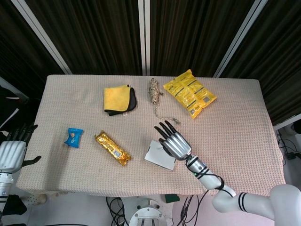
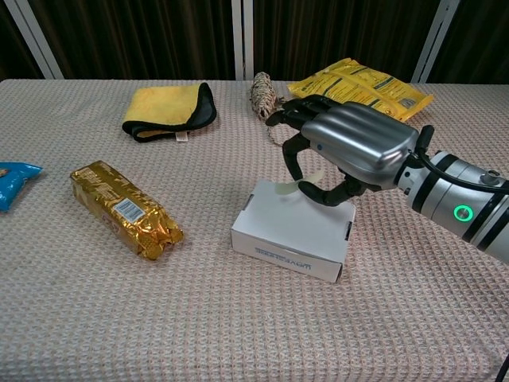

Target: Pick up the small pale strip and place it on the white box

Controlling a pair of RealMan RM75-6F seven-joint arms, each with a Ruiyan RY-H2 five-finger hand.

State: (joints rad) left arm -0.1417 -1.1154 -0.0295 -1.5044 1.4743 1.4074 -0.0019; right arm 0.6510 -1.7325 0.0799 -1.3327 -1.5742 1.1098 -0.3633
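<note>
The cloth-covered surface (image 2: 95, 318) carries the white box (image 2: 293, 230) near its middle, and the right hand (image 2: 350, 147) hangs right over the box's top. That hand pinches the small pale strip (image 2: 288, 187) between thumb and finger, the strip's lower end just above the box. The left hand (image 1: 10, 154) sits off the surface's left edge, fingers apart and holding nothing.

The right robot hand (image 2: 343, 155) pinches the small pale strip (image 2: 289, 187) just above the white box (image 2: 293, 230).

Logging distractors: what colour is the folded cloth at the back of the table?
The folded cloth is yellow with a black edge, clearest in the head view.
</note>
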